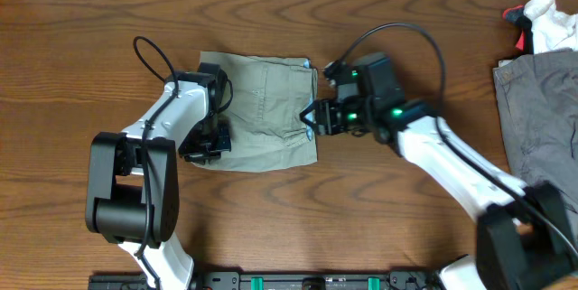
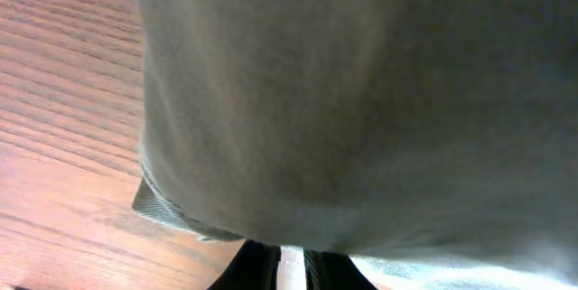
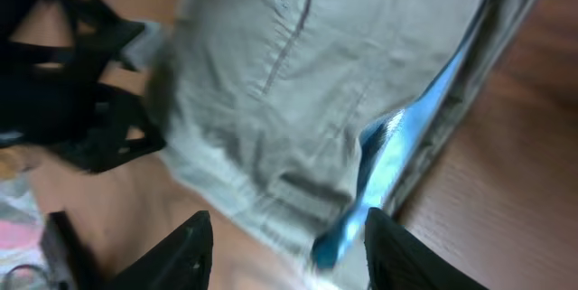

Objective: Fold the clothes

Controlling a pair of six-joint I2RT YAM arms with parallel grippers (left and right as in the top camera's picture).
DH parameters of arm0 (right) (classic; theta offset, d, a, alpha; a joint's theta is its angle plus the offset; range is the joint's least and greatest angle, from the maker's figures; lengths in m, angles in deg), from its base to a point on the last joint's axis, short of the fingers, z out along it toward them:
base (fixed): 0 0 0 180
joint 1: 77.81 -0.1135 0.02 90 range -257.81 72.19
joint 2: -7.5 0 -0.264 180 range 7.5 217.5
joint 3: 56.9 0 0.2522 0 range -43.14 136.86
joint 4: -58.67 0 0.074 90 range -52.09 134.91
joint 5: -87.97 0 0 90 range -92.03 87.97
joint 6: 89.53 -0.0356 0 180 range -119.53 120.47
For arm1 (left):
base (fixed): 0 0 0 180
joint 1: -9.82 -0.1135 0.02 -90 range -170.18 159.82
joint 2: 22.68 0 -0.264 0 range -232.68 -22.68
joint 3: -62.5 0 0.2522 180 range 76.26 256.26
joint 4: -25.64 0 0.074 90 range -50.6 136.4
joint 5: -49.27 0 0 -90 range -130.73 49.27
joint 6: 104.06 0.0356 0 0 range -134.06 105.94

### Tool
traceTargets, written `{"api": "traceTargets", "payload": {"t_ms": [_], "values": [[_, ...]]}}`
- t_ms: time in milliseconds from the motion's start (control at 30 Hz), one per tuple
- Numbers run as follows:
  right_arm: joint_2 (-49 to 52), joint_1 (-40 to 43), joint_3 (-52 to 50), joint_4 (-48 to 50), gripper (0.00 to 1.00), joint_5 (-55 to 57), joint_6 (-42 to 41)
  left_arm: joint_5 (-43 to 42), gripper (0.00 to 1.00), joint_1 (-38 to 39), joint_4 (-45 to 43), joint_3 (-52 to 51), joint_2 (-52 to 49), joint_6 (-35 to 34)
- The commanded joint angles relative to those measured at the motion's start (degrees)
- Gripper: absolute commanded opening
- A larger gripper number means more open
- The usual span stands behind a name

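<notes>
shorts (image 1: 266, 109), pale khaki-green, one pair: folded into a rough rectangle, lying flat on the wooden table (image 1: 361, 218), left of centre, between both grippers. left gripper (image 1: 209, 138): at the shorts' left edge, cloth draped across its camera; fingers (image 2: 257, 272) close together, mostly hidden; whether they pinch cloth cannot be told. right gripper (image 1: 310, 116): at the right edge, jaws apart, holding nothing. grey garment (image 1: 542, 109): far right, well apart. white-and-red cloth (image 1: 542, 17): top right corner.

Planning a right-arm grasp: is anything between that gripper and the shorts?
Nothing visible does. The right gripper, jaws open, is at the right edge of the shorts; the grey garment lies well off to the side, not between them.
</notes>
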Motion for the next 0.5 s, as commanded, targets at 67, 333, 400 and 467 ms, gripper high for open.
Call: {"api": "traceTargets", "payload": {"t_ms": [67,333,400,467], "values": [[9.18,-3.48,-0.48,7.91,0.45,1.16,-6.49,0.07,0.12,-0.35,0.13,-0.24,-0.42,0.37],[16.48,-1.2,-0.48,-4.13,0.02,10.73,-17.9,0.7,0.12,-0.37,0.15,-0.24,-0.42,0.61],[16.35,0.5,-0.48,-11.32,0.01,15.5,-19.45,0.7,0.12,-0.37,0.15,-0.24,-0.42,1.22],[16.11,2.1,-0.48,-13.97,0.01,16.22,-19.28,0.72,0.11,-0.37,0.15,-0.24,-0.42,1.27]]}}
